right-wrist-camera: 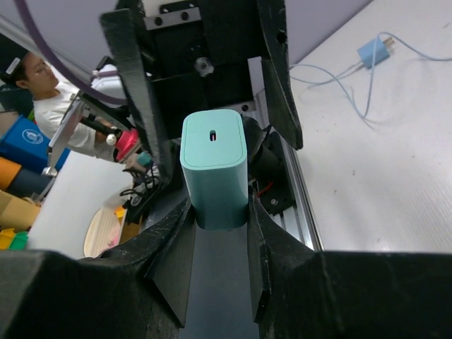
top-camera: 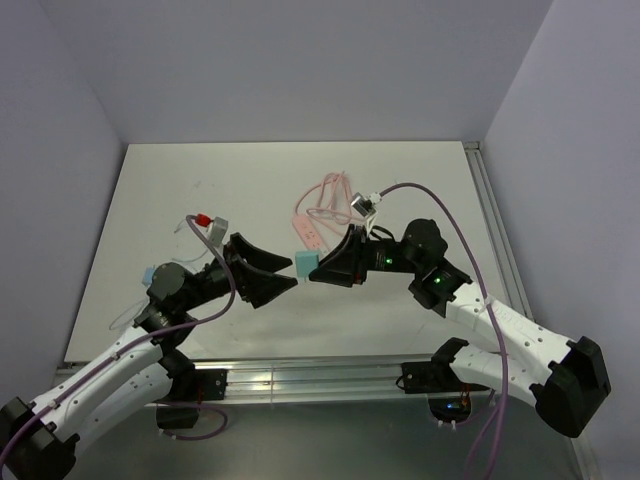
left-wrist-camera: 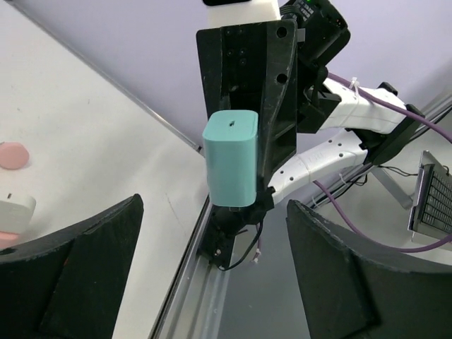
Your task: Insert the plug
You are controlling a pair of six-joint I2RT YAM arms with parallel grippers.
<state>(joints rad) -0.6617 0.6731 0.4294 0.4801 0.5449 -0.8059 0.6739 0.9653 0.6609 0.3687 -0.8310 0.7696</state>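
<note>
The plug (top-camera: 305, 263) is a teal block with a small slot in its end face, held in the air above the near middle of the table. My right gripper (top-camera: 318, 266) is shut on it, and in the right wrist view both fingers press the lower sides of the plug (right-wrist-camera: 214, 166) at the gripper (right-wrist-camera: 219, 212). No wire shows on it. My left gripper (top-camera: 292, 273) faces it from the left, open and just clear of it. The left wrist view shows the plug (left-wrist-camera: 231, 159) beyond the wide-apart fingers (left-wrist-camera: 78, 275) of that gripper (left-wrist-camera: 219, 282).
A pink power strip (top-camera: 308, 232) with its looped pink cable lies behind the grippers at table centre. A smaller blue pronged plug (right-wrist-camera: 371, 51) with a thin pale wire lies on the table left of the left arm (top-camera: 150, 272). An aluminium rail (top-camera: 330, 375) runs along the near edge.
</note>
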